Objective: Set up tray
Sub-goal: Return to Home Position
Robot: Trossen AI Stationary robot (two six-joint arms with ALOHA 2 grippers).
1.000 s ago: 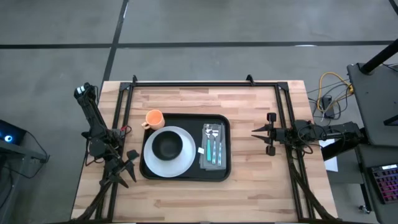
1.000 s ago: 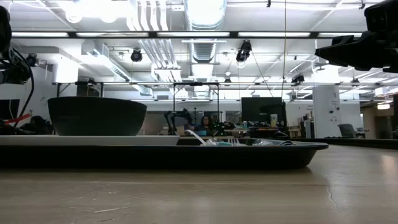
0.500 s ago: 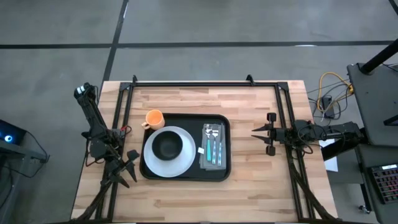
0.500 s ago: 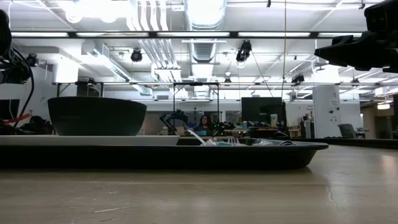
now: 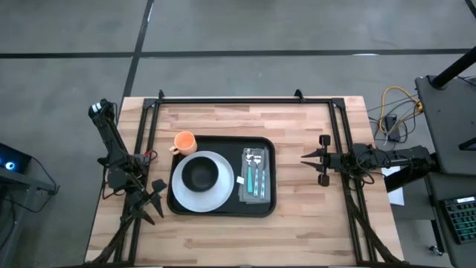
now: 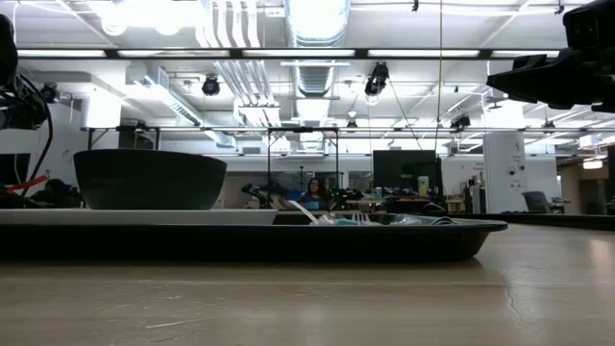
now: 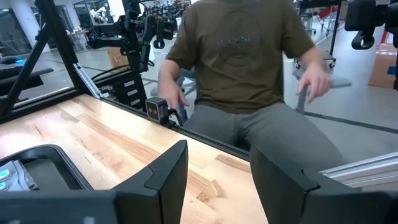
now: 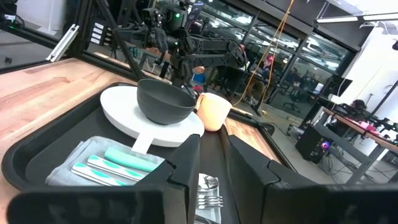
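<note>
the tray (image 5: 223,214) looks fully set; the left hand (image 7: 217,148) and right hand (image 8: 212,142), both released and empty, sit at the tabletop (image 5: 297,231) sides, so probably only homing is left.

Wooden counter (image 5: 223,231), orange cup (image 5: 184,141) placed just beside white plate (image 5: 216,195), dark bowl (image 5: 199,173) seated on plate, grey napkin (image 5: 262,190) laid alongside, green-handled cutlery (image 5: 253,179) laid on napkin, seated person (image 7: 242,56) viewed beyond counter edge, yellow cables (image 5: 392,112) coiled off-counter.
</note>
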